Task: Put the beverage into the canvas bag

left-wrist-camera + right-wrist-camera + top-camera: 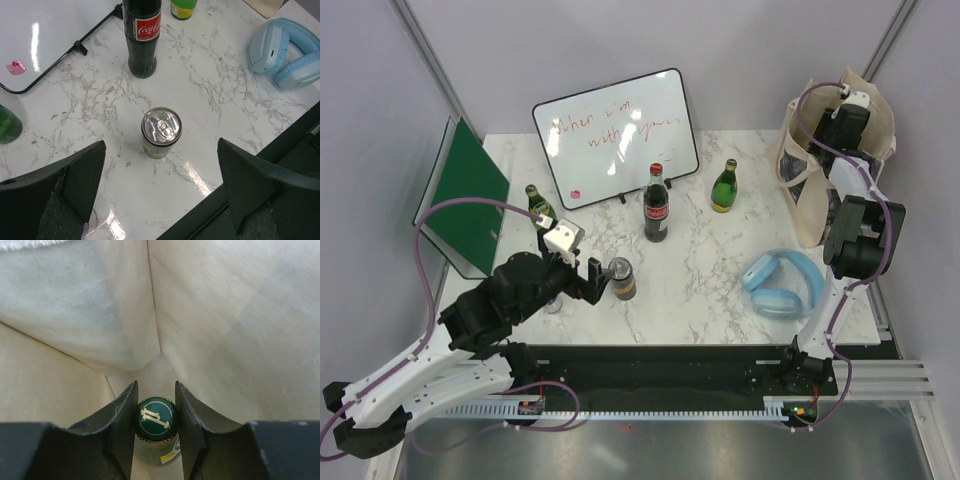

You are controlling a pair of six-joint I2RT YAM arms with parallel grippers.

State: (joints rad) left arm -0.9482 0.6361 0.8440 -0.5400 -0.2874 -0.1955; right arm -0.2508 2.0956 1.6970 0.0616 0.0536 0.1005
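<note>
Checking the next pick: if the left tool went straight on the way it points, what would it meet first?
Probably the upright can, centred ahead of the open left tool; nothing shows between them.

canvas bag [878,118] cream, dark print | table [720,262] white marble, grey veins | headphones [782,284] light blue | cola bottle [656,208] dark, red label | whiteboard [615,135] white, red scribble | beverage bottle [156,419] green cap, white emblem | can [161,131] silver top
</note>
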